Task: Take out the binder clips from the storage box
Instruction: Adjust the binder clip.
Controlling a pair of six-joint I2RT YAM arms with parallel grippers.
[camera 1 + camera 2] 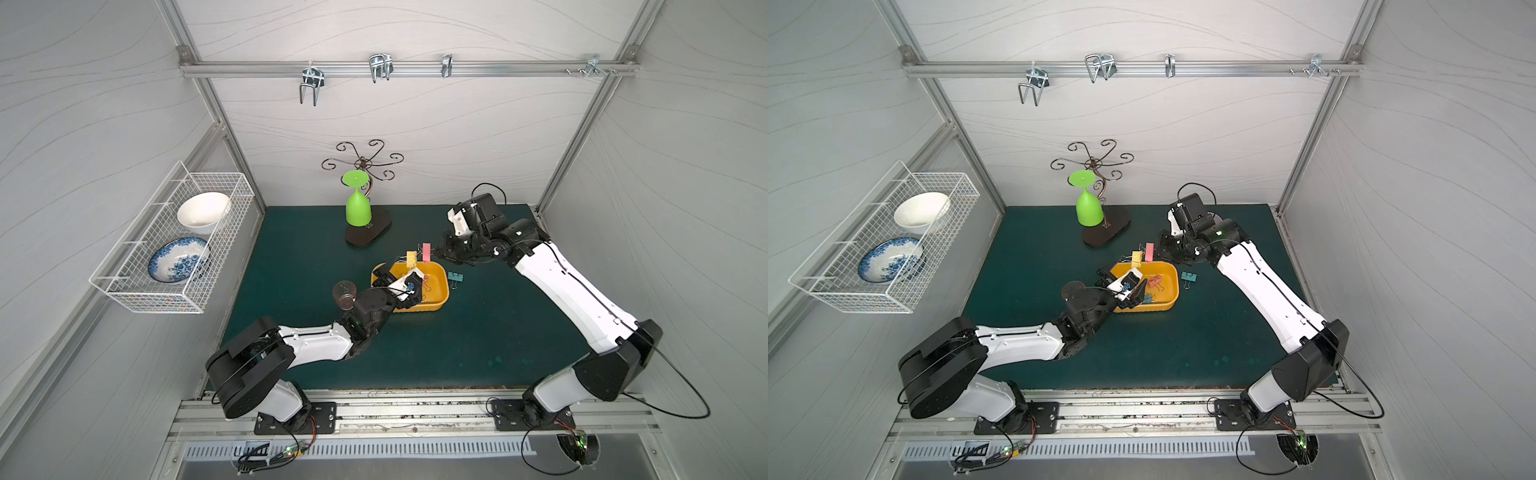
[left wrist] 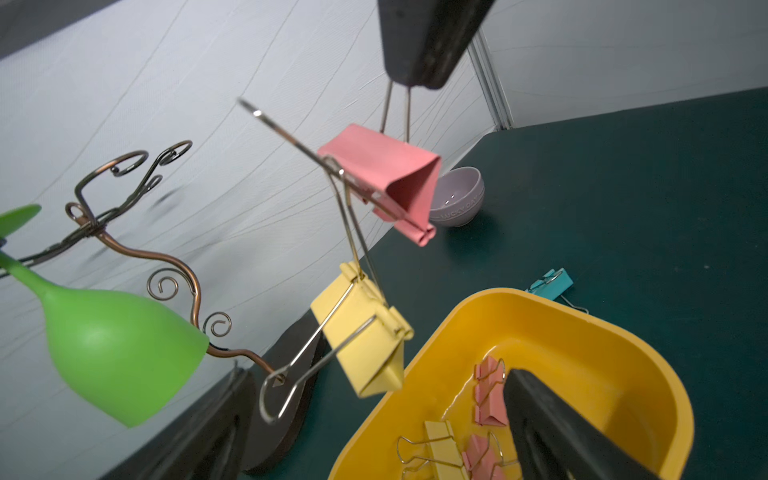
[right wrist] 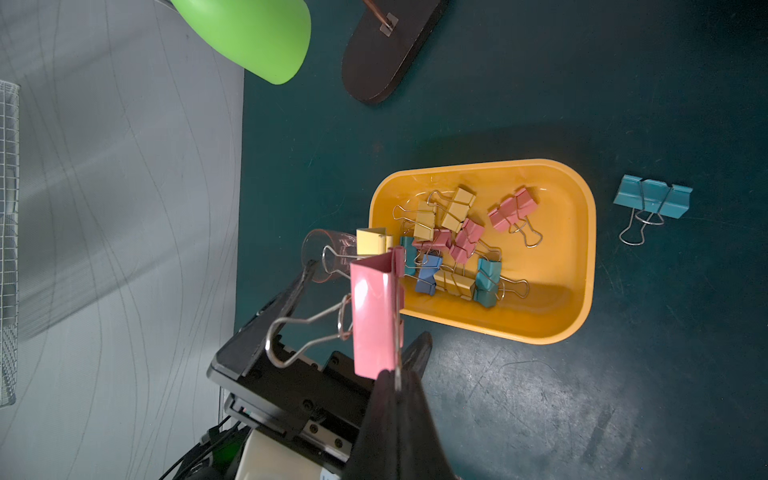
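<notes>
The yellow-orange storage box (image 1: 441, 296) (image 1: 1170, 297) (image 3: 575, 257) sits mid-mat and holds several binder clips (image 3: 457, 241) (image 2: 488, 395). My right gripper (image 1: 435, 250) (image 3: 397, 382) is shut on the wire handle of a pink binder clip (image 1: 426, 252) (image 2: 386, 174) (image 3: 374, 316), which hangs above the box's far rim. A yellow binder clip (image 1: 411, 258) (image 2: 361, 332) (image 3: 372, 241) dangles hooked on the pink clip's other handle. My left gripper (image 1: 399, 286) (image 1: 1123, 284) (image 2: 378, 374) stands open over the box's left end, holding nothing. A teal binder clip (image 1: 455, 277) (image 3: 652, 199) lies on the mat, right of the box.
A small clear glass (image 1: 344, 293) stands left of the box beside my left wrist. A green goblet (image 1: 357, 208) hangs upside down on a scrolled wire stand (image 1: 368, 232) behind. A lilac bowl (image 2: 457, 199) sits at the back right. A wall basket (image 1: 124, 282) holds two bowls.
</notes>
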